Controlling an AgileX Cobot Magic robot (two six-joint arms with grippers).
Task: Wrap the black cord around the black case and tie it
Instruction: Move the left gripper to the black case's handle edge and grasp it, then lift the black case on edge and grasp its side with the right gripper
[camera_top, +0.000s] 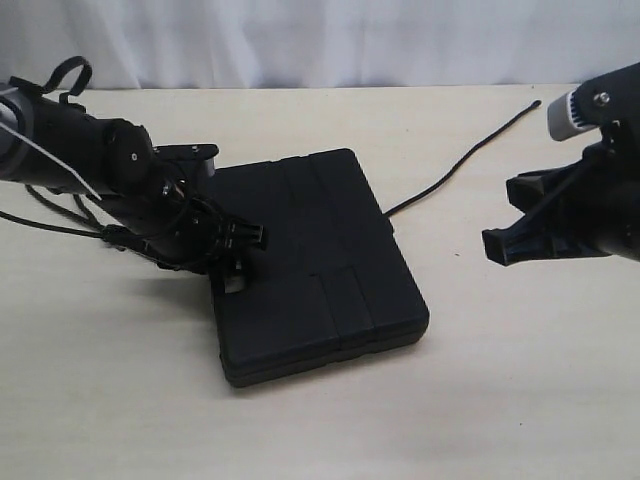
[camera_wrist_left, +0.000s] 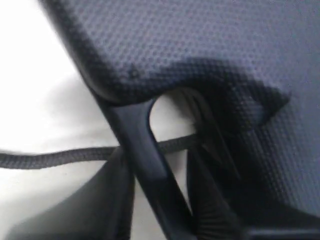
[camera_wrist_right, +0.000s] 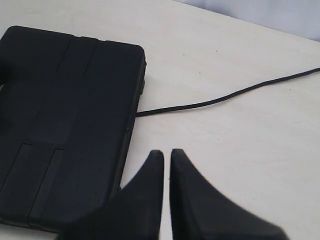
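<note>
One black cord (camera_top: 458, 163) stretches diagonally from black case (camera_top: 320, 250) toward far right.

Nothing can be read in any of the three views: no text, label, brand, number or sign. The black case (camera_top: 320, 255) shows only a pebbled matte skin with moulded panel lines (the left wrist view, close on it, gives texture alone and is partly blurred).

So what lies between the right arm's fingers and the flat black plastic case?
Just bare beige tabletop; the thin black braided cord trails nearby, as the exterior view shows.
</note>
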